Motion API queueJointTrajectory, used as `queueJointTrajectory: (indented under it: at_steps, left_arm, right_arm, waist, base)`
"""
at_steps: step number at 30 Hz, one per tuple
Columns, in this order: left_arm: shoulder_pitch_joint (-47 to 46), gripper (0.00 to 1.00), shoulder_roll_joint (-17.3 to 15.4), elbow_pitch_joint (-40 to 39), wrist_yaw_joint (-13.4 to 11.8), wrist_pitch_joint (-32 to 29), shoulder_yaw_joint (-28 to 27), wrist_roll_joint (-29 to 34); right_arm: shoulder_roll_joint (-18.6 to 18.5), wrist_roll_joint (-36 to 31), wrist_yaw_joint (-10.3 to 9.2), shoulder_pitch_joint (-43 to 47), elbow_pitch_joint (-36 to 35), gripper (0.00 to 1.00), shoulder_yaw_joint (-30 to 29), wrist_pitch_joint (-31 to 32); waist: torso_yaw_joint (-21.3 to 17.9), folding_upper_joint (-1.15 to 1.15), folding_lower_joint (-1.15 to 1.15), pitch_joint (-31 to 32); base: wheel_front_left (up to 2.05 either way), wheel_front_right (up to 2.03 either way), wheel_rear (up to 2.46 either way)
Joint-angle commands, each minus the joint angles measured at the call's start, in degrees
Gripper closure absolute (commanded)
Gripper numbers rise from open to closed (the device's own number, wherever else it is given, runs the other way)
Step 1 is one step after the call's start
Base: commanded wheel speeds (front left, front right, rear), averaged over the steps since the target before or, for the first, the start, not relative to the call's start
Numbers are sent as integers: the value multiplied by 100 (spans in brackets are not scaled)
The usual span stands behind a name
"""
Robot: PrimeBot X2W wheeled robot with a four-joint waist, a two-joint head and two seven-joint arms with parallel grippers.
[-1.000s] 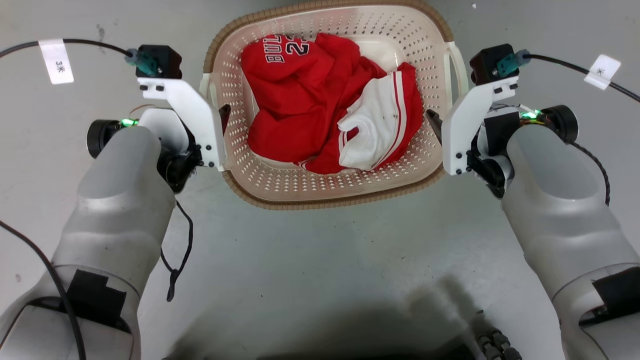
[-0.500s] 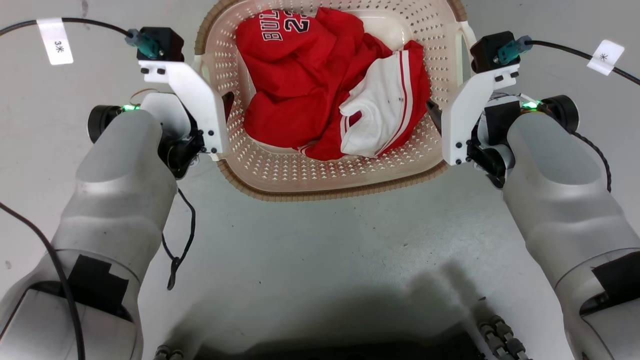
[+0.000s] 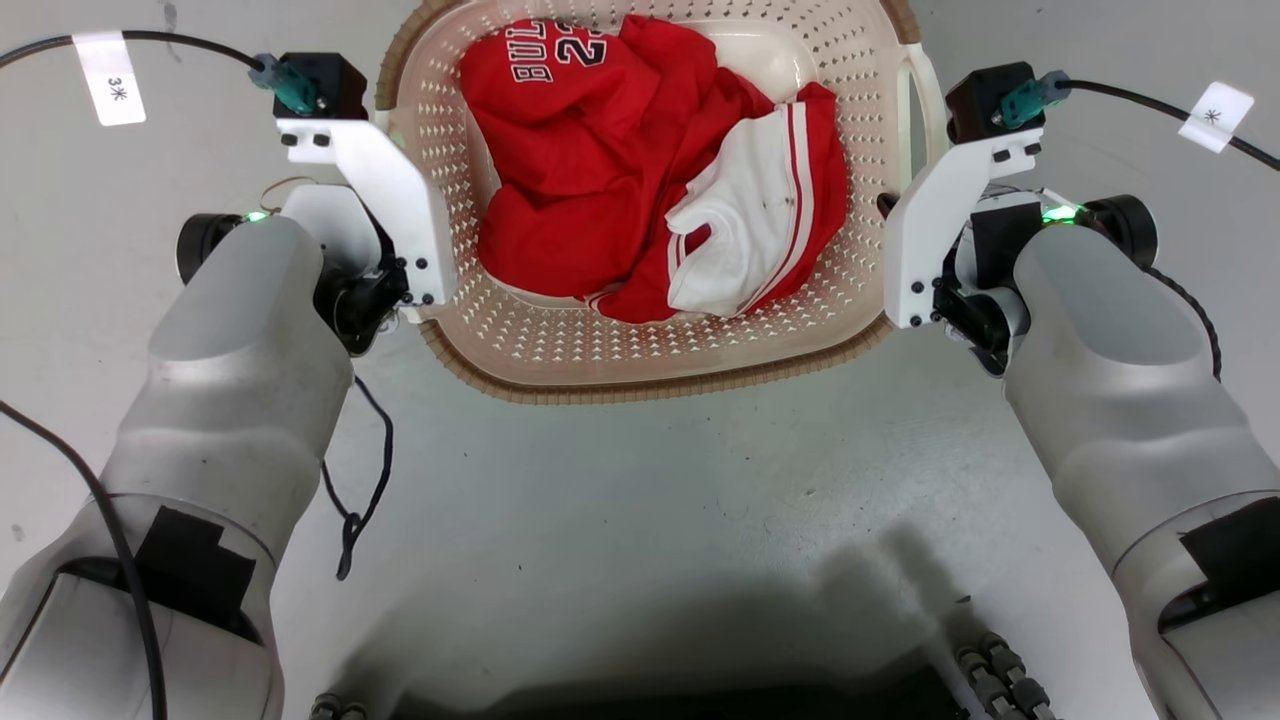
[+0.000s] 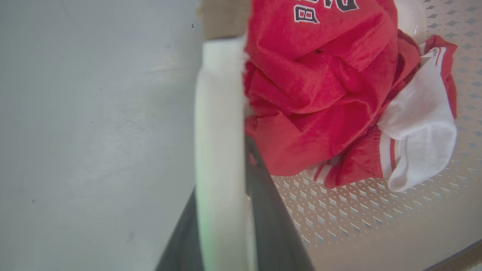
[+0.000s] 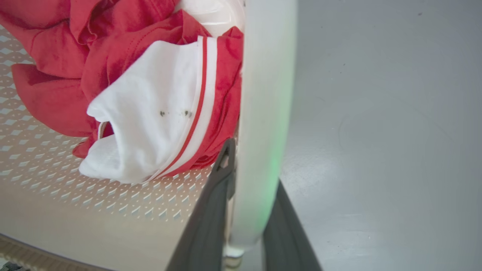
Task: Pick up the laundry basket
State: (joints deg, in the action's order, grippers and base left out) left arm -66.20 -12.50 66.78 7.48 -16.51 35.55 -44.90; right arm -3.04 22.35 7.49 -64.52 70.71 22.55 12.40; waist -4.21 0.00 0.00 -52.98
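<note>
Head view shows the laundry basket larger than a second ago, still on the floor; left gripper and right gripper flank it, each pinching a side handle.

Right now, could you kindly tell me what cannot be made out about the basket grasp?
Far rim of the laundry basket: cut off by the head view's top edge.
Outer finger of the left pincer: left wrist view, largely behind the blurred white handle.
Basket's underside: hidden by its own body, every view.
</note>
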Motion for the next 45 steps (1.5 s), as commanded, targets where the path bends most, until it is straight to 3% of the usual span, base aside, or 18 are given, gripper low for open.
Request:
queueJointTrajectory:
  at_steps: [1,13,45]
  left_arm:
    - [-51,100,-2,4,-2,-34,73,-30]
    - [172,100,76,16,10,-577,422,-475]
    - [1702,100,556,218,38,-1934,958,-1592]
  right_arm:
    - [30,43,0,-100,9,100,70,22]
    - [54,696,8,155,-19,100,525,582]
    - [113,2173,35,1665,137,100,1465,2321]
  waist:
    - [0,0,0,34]
    - [17,0,0,684]
    - [178,0,0,3948]
  base:
    - [0,0,0]
    - [0,0,0]
    - [0,0,0]
